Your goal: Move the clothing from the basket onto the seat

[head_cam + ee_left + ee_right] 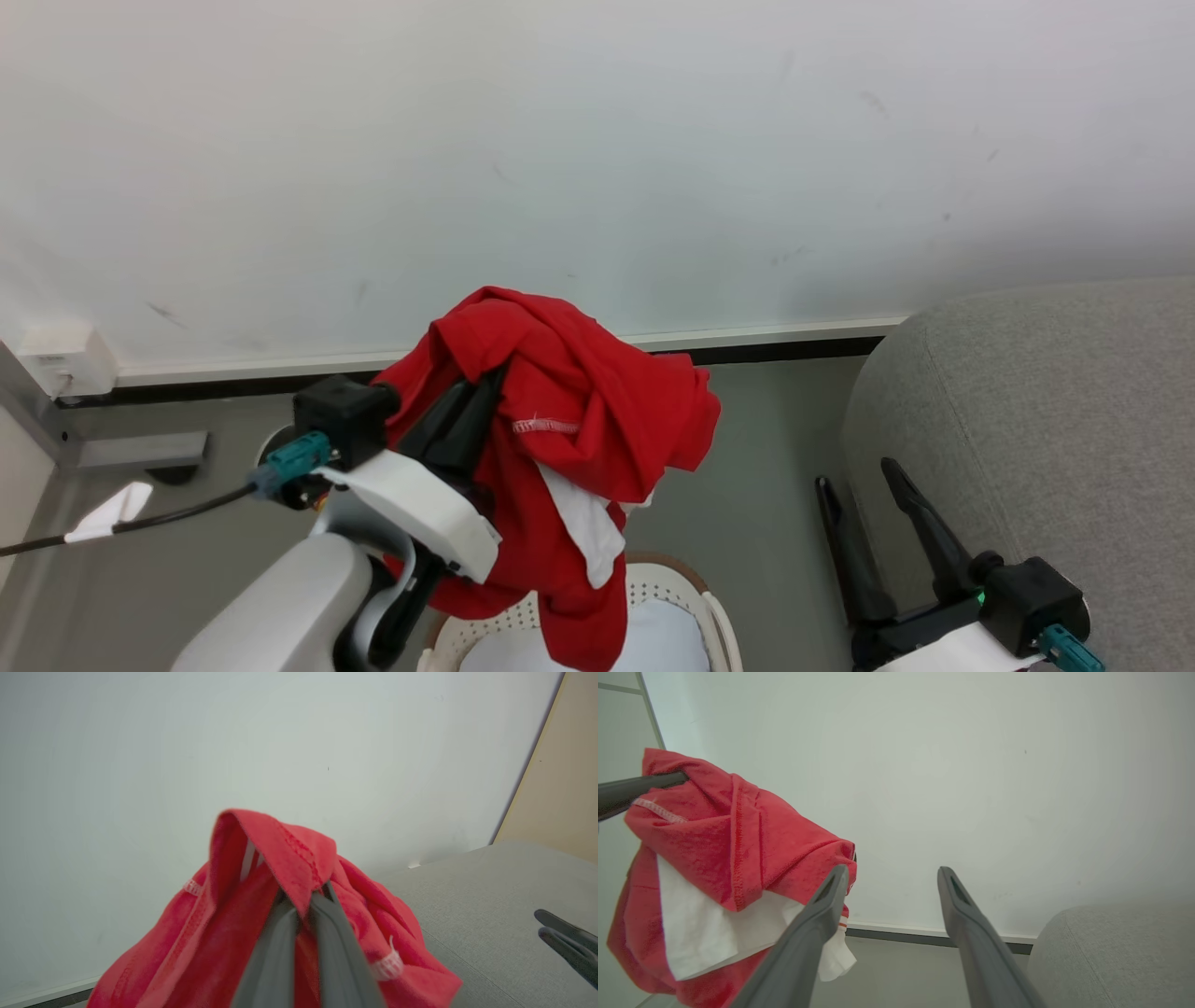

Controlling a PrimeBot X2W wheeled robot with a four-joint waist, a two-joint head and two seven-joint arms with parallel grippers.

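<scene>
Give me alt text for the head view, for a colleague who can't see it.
The left gripper holds the red garment with white trim bunched up in the air above the cream-white laundry basket, which has a pale cloth inside. The open right gripper sits at lower right next to the light-grey upholstered seat.

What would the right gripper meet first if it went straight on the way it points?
Probably the white wall: the right gripper aims at it above the baseboard, between the red clothing and the grey seat; depth is unclear.
</scene>
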